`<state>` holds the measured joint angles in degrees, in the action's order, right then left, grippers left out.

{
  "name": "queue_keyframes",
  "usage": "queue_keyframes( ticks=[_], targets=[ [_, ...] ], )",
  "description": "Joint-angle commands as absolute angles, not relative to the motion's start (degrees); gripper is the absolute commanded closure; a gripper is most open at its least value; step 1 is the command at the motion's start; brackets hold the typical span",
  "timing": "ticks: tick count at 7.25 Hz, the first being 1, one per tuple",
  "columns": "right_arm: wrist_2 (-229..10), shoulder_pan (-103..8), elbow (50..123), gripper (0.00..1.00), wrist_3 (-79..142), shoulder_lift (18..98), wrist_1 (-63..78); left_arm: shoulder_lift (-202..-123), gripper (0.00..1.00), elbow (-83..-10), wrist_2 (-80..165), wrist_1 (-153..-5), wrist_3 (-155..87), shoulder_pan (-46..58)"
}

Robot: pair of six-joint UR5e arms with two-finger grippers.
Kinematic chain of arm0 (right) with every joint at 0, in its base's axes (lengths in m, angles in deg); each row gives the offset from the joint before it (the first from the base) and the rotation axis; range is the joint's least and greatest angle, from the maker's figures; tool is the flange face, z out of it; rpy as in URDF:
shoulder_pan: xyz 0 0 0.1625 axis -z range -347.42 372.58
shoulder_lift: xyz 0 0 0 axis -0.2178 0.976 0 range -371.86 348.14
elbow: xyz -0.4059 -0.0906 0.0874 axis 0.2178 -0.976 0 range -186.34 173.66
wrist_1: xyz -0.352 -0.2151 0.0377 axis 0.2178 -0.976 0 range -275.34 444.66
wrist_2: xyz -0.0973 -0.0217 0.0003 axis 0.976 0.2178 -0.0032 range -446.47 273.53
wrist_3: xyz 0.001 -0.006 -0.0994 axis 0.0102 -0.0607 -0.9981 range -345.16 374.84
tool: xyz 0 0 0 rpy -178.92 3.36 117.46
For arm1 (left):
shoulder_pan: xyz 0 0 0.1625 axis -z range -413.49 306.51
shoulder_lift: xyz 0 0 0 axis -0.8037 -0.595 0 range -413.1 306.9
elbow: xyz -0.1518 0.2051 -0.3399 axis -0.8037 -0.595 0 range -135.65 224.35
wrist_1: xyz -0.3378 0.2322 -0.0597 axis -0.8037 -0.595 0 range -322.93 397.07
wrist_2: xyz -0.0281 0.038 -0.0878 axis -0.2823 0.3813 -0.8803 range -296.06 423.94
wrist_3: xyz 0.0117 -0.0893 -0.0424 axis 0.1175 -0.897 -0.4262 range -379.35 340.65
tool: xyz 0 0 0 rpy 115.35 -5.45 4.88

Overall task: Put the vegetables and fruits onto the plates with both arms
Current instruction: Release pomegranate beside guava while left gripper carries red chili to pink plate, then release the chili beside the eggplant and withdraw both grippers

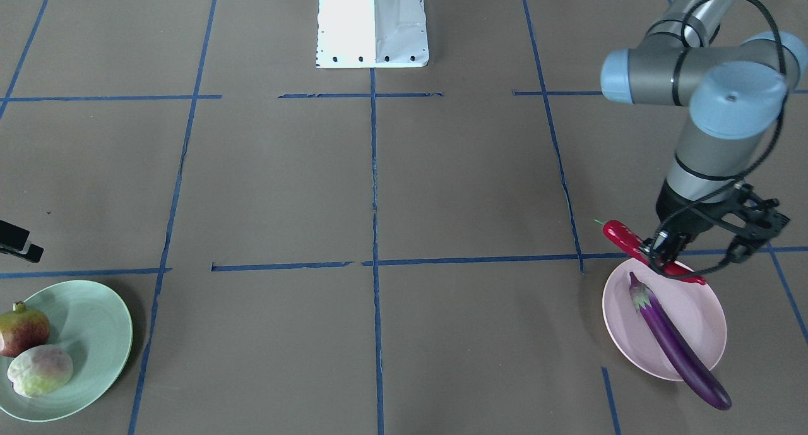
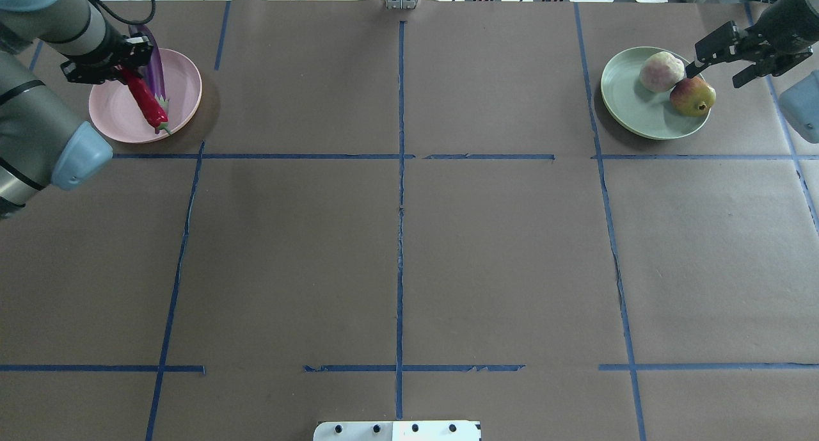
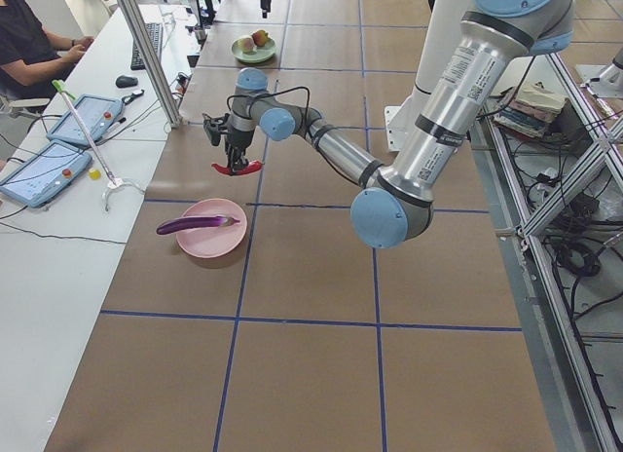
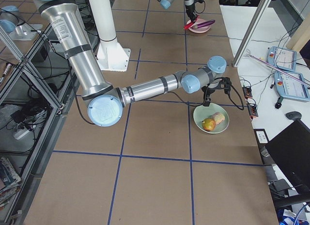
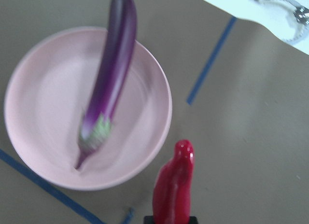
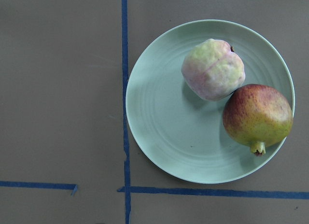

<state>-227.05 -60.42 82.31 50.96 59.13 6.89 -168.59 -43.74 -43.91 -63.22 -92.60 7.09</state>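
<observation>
**Brown paper table, one plate at each far corner**

Brown paper covers the table (image 2: 397,255), which blue tape lines (image 2: 400,172) split into large squares. The robot's white base block (image 1: 372,24) stands at the middle of its own edge. On your side a white desk (image 3: 58,238) with tablets runs along the table, and a person (image 3: 29,43) sits at it. A slanted metal post (image 3: 146,53) rises at that shared edge.

Both plates lie near your edge, well apart, with a wide stretch of paper between them.

- **Pink plate:** The pink plate (image 2: 185,76) sits toward the robot's left. The eggplant (image 1: 675,340) lies across it, its stem cap inside and its rounded end jutting past the rim toward you.
- **Left gripper:** The left gripper (image 1: 663,258) is clamped on the red chili pepper (image 1: 622,236). It holds the pepper in the air by the plate's robot-side rim, and the pepper's stem end points away from the plate.
- **Mint green plate:** The mint green plate (image 6: 164,127) sits toward the robot's right. It carries the pomegranate (image 6: 257,115) and the pale green-pink fruit (image 6: 213,68), which touch each other.
- **Right gripper:** The right gripper (image 2: 729,54) hangs over that plate's outer rim. Its fingers are spread and hold nothing.
</observation>
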Motion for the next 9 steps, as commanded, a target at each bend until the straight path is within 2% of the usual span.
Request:
queue_keyframes(
  ticks=[1,2,3,4,7,9],
  targets=[
    [-227.3,-60.5,85.0,0.00,51.1,61.2,6.9,-168.6,0.96,-27.7,-45.5,-78.8,-87.6,12.2],
    [-227.3,-60.5,87.4,0.00,51.5,62.6,6.9,-168.6,0.89,-25.5,-45.5,-80.6,-87.2,12.1],
    [-227.4,-60.5,87.5,0.00,51.5,62.7,6.9,-168.8,0.21,-25.4,-45.5,-80.9,-87.1,11.6],
    [-227.2,-60.5,87.4,0.00,51.5,62.7,6.8,-169.0,0.00,-25.3,-45.5,-82.0,-87.5,11.3],
    [-227.1,-61.9,87.8,0.00,50.8,63.1,6.8,-167.8,0.00,-28.5,-55.9,-82.3,-86.9,12.0],
    [-226.7,-68.1,88.0,0.00,43.6,66.2,6.2,-156.5,0.00,-39.4,-61.0,-82.7,-75.9,13.8]
  ],
)
